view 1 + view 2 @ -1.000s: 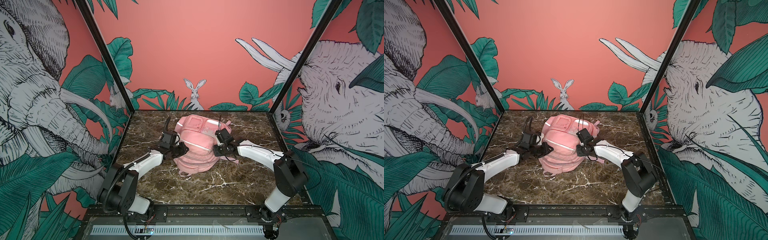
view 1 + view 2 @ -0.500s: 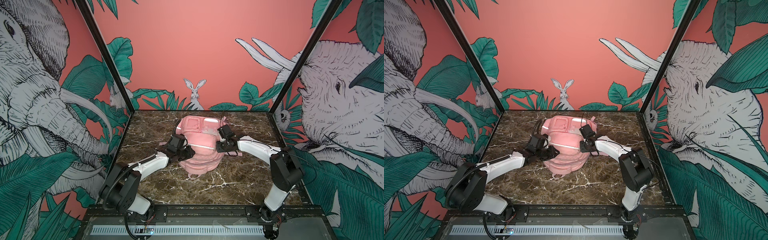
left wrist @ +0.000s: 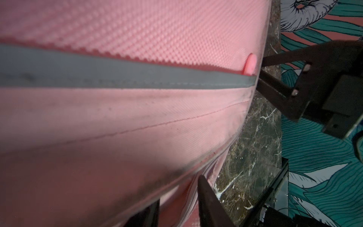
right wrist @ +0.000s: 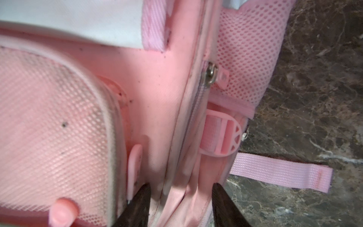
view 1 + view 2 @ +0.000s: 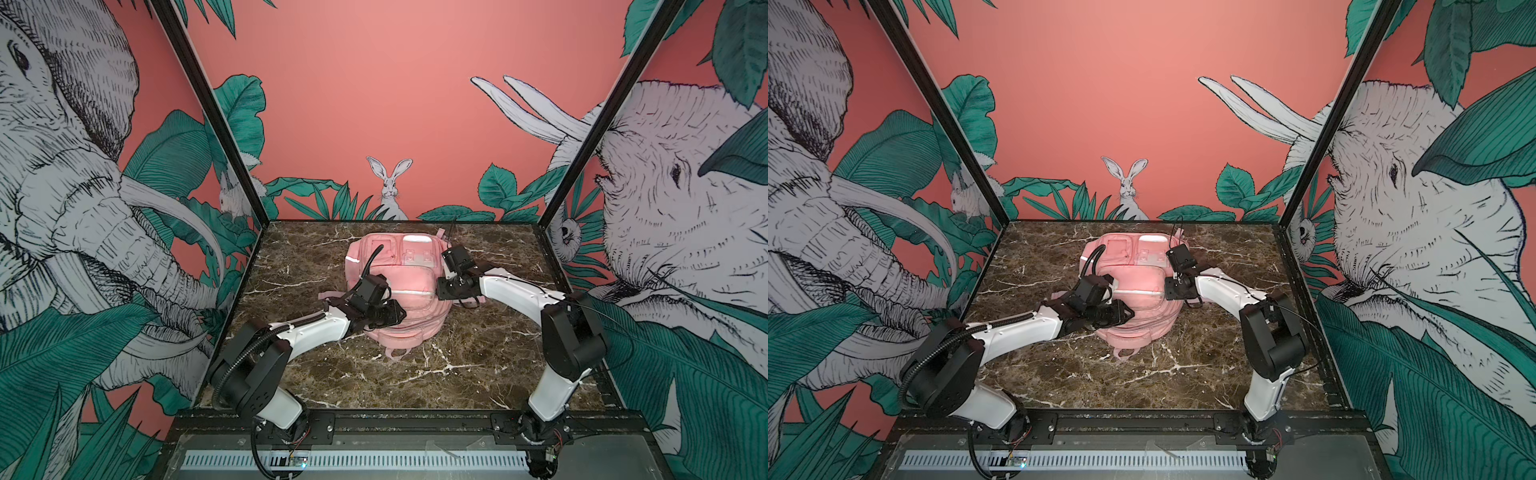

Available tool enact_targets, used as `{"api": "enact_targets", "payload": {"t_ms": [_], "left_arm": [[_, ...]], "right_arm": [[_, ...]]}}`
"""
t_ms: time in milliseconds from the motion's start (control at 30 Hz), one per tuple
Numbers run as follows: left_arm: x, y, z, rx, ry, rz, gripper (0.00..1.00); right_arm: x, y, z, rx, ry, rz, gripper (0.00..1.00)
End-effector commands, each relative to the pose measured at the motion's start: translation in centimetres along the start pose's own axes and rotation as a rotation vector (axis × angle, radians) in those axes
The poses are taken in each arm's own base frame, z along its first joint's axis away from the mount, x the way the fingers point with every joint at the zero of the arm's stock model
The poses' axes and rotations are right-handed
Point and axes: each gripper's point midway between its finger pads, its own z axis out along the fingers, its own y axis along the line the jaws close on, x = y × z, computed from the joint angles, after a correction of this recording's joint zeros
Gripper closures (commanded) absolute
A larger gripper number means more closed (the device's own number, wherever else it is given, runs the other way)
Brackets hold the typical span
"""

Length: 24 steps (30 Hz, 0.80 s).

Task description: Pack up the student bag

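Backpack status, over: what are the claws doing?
Left gripper open astride backpack edge. Right gripper open over its side seam. Backpack lying on table. Nothing in the way.

Two white-shelled arms with black joints and dark, tapered fingers.

In both top views the left arm [image 5: 316, 330] and right arm [image 5: 515, 295] have glossy white shells dotted with small screws, linked by bulky matte-black joint housings [image 5: 573, 336]. A ribbed black conduit [image 5: 249, 347] runs beside the left arm at the lower left of the frame. A thin black cable [image 5: 532, 284] follows the right arm. Black camera blocks [image 5: 457, 259] sit at the wrists. The left gripper [image 3: 176, 208] and right gripper [image 4: 180, 206] end in dark pointed fingers, perhaps rubber-faced; blur hides the surface.
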Motion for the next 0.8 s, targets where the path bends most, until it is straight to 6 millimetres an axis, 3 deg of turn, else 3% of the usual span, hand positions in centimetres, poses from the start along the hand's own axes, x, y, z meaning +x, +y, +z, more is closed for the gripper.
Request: {"api": "enact_targets", "payload": {"t_ms": [0,200,333,367,400,633,700,767], "left_arm": [[-0.4,-0.9,-0.5,0.009,-0.018,0.016,0.63],[-1.2,-2.0,-1.8,0.007,-0.038,0.077,0.52],[-2.0,-2.6,-2.9,-0.017,-0.051,0.148,0.42],[-2.1,-2.8,-3.1,-0.022,-0.052,0.166,0.38],[-2.4,-3.0,-3.3,-0.027,-0.055,0.186,0.34],[-4.6,-3.1,-4.9,-0.123,-0.086,0.292,0.16],[-4.7,-2.9,-5.0,-0.126,-0.083,0.294,0.13],[-5.9,-1.5,-5.7,-0.143,-0.101,0.259,0.03]], "right_arm": [[-0.8,-0.1,-1.2,-0.016,-0.041,-0.001,0.49],[-1.3,0.0,-3.9,-0.038,-0.102,-0.002,0.45],[-0.8,-0.4,-4.2,-0.023,-0.096,-0.019,0.42],[-0.6,-0.5,-4.2,-0.016,-0.090,-0.026,0.40],[-1.0,-0.4,-5.5,-0.025,-0.123,-0.032,0.37],[-0.9,-0.4,-6.9,-0.046,-0.152,-0.052,0.13],[-1.1,-0.7,-7.4,-0.037,-0.167,-0.047,0.02],[-1.3,-1.0,-8.0,-0.026,-0.184,-0.041,0.02]]}}
